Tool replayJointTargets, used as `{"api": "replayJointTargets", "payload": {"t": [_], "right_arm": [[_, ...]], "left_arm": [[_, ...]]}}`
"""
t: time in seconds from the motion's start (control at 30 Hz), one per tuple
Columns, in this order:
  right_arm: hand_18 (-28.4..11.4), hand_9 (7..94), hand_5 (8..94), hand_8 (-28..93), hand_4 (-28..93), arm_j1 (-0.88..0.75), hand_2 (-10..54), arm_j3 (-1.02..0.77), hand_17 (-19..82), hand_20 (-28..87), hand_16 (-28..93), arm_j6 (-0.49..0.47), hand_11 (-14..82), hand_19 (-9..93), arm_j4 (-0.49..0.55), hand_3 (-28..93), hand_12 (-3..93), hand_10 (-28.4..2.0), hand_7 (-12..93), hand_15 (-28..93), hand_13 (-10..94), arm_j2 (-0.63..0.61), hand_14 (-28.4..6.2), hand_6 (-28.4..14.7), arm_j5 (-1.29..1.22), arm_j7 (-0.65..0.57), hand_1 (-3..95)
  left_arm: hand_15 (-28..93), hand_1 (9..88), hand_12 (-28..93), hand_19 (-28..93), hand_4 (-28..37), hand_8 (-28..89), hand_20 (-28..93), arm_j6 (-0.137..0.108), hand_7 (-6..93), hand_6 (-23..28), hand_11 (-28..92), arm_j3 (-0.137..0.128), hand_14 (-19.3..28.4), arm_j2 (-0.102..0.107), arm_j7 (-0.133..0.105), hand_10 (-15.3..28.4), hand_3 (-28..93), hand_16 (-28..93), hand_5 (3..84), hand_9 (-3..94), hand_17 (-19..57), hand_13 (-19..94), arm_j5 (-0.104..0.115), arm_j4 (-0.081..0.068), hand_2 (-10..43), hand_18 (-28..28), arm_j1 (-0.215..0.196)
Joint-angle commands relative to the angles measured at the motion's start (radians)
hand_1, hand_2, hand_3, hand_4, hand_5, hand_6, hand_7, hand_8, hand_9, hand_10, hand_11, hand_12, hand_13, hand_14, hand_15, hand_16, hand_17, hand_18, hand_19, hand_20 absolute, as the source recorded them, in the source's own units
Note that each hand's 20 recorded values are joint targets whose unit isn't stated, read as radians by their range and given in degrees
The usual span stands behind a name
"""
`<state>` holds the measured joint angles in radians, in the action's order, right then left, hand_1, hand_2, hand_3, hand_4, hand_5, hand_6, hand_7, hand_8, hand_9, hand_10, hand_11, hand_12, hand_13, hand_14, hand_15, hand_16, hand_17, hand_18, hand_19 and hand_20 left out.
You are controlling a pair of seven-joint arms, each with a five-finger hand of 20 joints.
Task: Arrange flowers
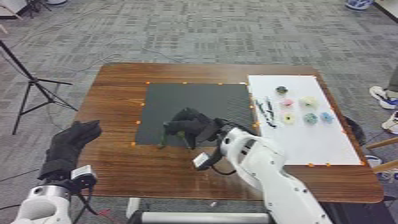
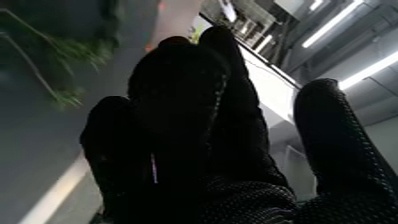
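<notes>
We record green sprigs (image 1: 163, 141), thin-stemmed with fine leaves, just beside the right hand (image 1: 190, 123), on its left side and toward the robot. Well apart, to the right of that hand, we see small flower heads (image 1: 308, 101) in pink, cream, yellow, teal, blue and dark green; between them and the hand lie dark and pale stems (image 1: 268, 112).

Surface: brown wooden bench (image 1: 115, 95). A dark mat (image 1: 200, 92) lies under and beyond the right hand; a white sheet (image 1: 311, 145) to its right bears the flower heads and stems. Orange markers line both. Room: grey carpet (image 1: 213, 35), a black tripod (image 1: 32, 77) left of the bench, ceiling lights in the right wrist view.

Right hand: closed, fingers curled. We cannot tell whether it touches the sprigs. Left hand (image 1: 73, 139): at the bench's left side, fingers loosely straight.
</notes>
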<state>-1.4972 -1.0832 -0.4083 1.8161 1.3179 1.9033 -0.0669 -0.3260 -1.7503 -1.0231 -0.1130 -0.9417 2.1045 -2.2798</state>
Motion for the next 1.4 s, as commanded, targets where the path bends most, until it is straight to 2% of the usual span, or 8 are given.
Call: {"api": "replayJointTargets", "payload": {"t": [0.03, 0.13, 0.37, 0.83, 0.97, 1.4], "right_arm": [[-17.5, 64.3, 65.7, -8, -16, 0.001, 16.6, 0.001, 62, 53, 28, -0.108, 7.9, 93, -0.039, 59, 9.1, -13.7, 18, 52, 94, 0.014, -5.0, -3.3, 0.253, 0.096, 21.8], [-17.7, 63.2, 64.8, -8, -16, 0.011, 17.0, 0.005, 61, 53, 28, -0.133, 7.7, 93, -0.052, 59, 8.7, -13.6, 17, 52, 94, 0.02, -5.1, -3.2, 0.318, 0.118, 21.5], [-17.9, 61.5, 63.4, -8, -16, 0.029, 17.3, 0.012, 61, 52, 28, -0.104, 7.5, 93, -0.069, 59, 8.1, -13.4, 15, 52, 94, 0.026, -5.3, -3.3, 0.375, 0.133, 20.8], [-18.2, 59.1, 61.3, -8, -16, 0.057, 17.6, 0.007, 61, 52, 28, -0.104, 7.2, 93, -0.079, 59, 7.8, -13.4, 15, 51, 94, 0.019, -5.1, -3.9, 0.444, 0.12, 20.8], [-18.2, 58.4, 60.9, -8, -16, 0.064, 17.3, 0.009, 60, 51, 29, -0.101, 7.1, 93, -0.081, 59, 7.7, -13.7, 14, 51, 94, 0.012, -5.2, -4.4, 0.493, 0.135, 20.6], [-18.4, 58.2, 60.6, -8, -15, 0.068, 16.4, 0.015, 60, 51, 29, -0.063, 7.2, 93, -0.077, 58, 7.9, -13.6, 14, 50, 94, -0.001, -5.2, -4.2, 0.431, 0.134, 19.9]], "left_arm": [[21, 21.8, 13, 6, -28.3, -6, 13, 0.012, 16.7, 4.1, 22, 0.008, 17.4, -0.005, 0.015, 14.2, 68, -1, 51.6, 48.4, 4.0, 36, -0.005, 0.002, 11.5, 8.8, 0.008], [21, 21.9, 13, 6, -28.3, -7, 13, 0.012, 16.8, 4.1, 22, 0.009, 17.4, -0.004, 0.014, 14.2, 68, -1, 51.6, 48.5, 4.0, 36, -0.005, -0.001, 11.5, 8.8, 0.012], [21, 21.8, 13, 6, -28.3, -7, 13, 0.012, 16.7, 4.1, 22, 0.019, 17.4, -0.007, 0.006, 14.1, 68, -1, 51.5, 48.5, 4.0, 36, -0.004, -0.005, 11.6, 8.8, 0.021], [21, 21.9, 13, 6, -28.3, -6, 13, 0.007, 16.4, 4.2, 22, 0.022, 17.4, -0.014, -0.005, 14.1, 68, -1, 51.6, 48.5, 4.0, 36, -0.001, -0.002, 11.6, 8.8, 0.016], [21, 21.9, 13, 6, -28.3, -6, 13, 0.013, 16.5, 4.2, 22, 0.022, 17.4, -0.014, -0.004, 14.2, 68, -1, 51.6, 48.5, 4.0, 36, -0.001, -0.003, 11.6, 8.8, 0.017], [21, 21.8, 13, 6, -28.3, -6, 13, 0.011, 16.5, 4.2, 22, 0.022, 17.4, -0.018, -0.011, 14.1, 68, -1, 51.5, 48.5, 4.0, 36, 0.002, -0.003, 11.6, 8.8, 0.013]]}}
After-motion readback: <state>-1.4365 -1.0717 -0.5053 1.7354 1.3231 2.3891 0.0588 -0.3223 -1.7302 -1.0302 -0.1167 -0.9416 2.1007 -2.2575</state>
